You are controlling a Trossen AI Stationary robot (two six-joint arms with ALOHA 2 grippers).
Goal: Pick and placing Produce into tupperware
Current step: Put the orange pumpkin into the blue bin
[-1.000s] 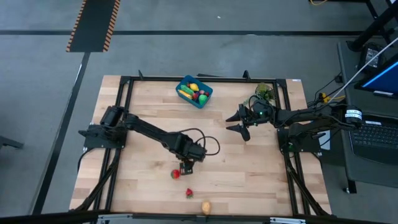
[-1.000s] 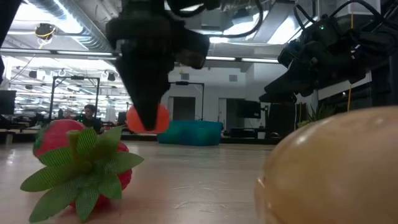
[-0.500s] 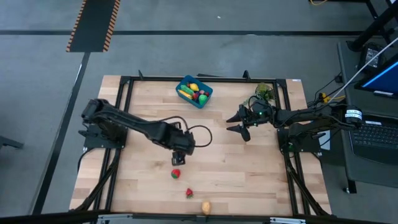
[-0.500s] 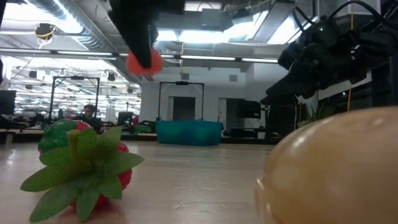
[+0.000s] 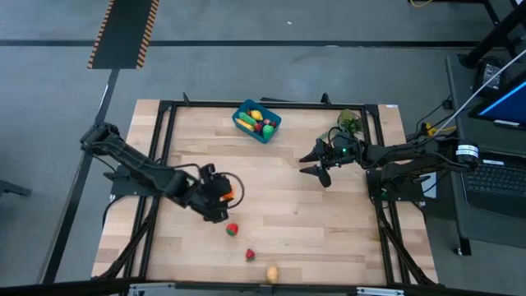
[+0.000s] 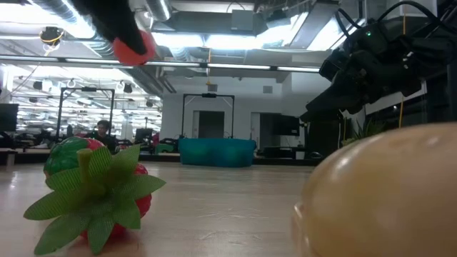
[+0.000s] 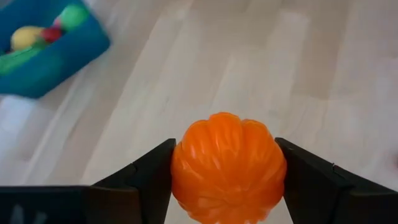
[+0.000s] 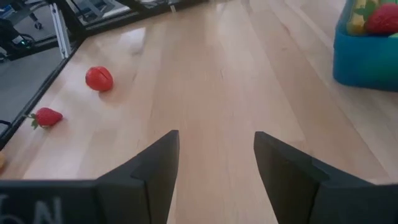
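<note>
My left gripper [image 5: 225, 197] is shut on a small orange ribbed toy fruit [image 7: 228, 167], held high over the table's left-middle; the low view shows the fruit [image 6: 134, 46] well above the wood. The blue tupperware [image 5: 256, 121] stands at the far middle with several produce pieces inside. A red tomato [image 5: 233, 229], a strawberry [image 5: 250, 256] and a tan potato [image 5: 272, 274] lie on the near part of the table. My right gripper [image 8: 214, 168] waits open over the table's right part, with nothing between its fingers. My left gripper pinches the orange fruit by two opposite sides [image 7: 179, 168], one finger [image 7: 152, 177] on each. The fingers slant downward, coming from the table's left. The fruit is lifted clear of the table, its ribbed top showing between the fingers.
A grey-green plant sprig [image 5: 349, 122] lies at the far right, just behind my right arm. A black frame [image 5: 164, 107] runs around the tabletop. Bare wood lies between the held fruit and the tupperware [image 7: 43, 50].
My left gripper has risen and drawn back toward the table's left edge while tipping and turning, carrying the orange fruit up from near the tomato to well above the table. The tomato, strawberry and potato have stayed in place.
</note>
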